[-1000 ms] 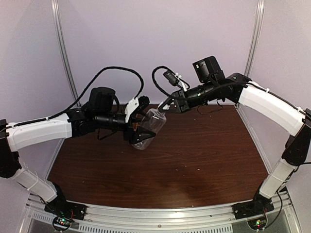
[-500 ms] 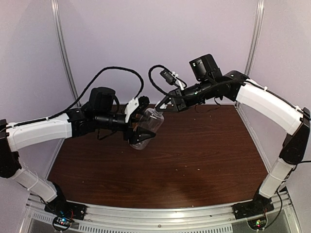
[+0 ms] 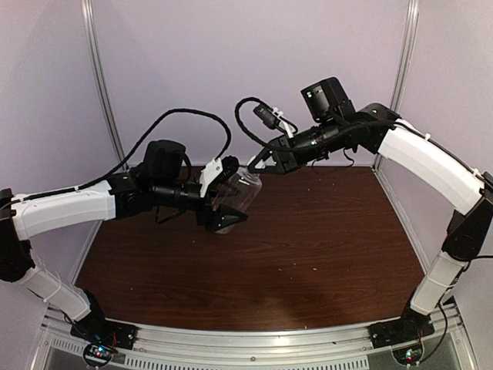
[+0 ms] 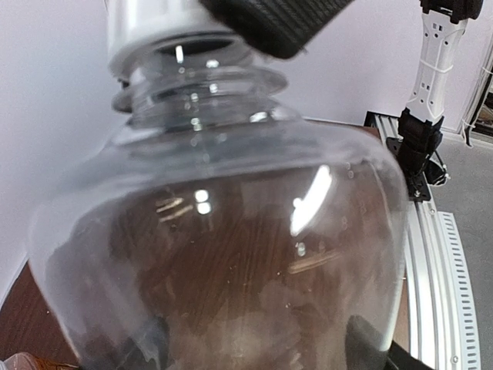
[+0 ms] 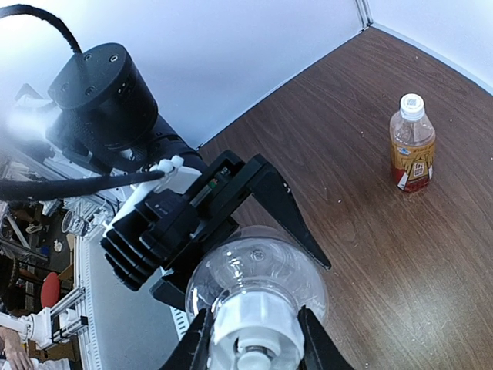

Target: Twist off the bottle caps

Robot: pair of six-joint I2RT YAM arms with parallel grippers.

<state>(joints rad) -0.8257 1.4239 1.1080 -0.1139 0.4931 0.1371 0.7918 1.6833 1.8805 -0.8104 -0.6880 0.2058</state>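
Observation:
A clear bottle (image 3: 237,199) hangs tilted above the table, and my left gripper (image 3: 231,202) is shut across its body. In the left wrist view the clear bottle (image 4: 223,247) fills the frame, with its white cap (image 4: 154,27) at the top. My right gripper (image 5: 254,347) is shut on that white cap (image 5: 254,324), one finger on each side, over the clear bottle (image 5: 262,266). In the top view the right gripper (image 3: 254,168) sits at the bottle's neck. An amber bottle (image 5: 412,150) with a white cap (image 5: 411,103) stands upright on the table, apart from both grippers.
The dark wooden table (image 3: 308,247) has pale walls behind and beside it. A metal rail (image 3: 254,339) with both arm bases runs along the near edge. The left gripper's black body (image 5: 192,208) lies close under the right wrist.
The clear bottle is about where it was. The right wrist has shifted a little up and to the left. Both grips are unchanged.

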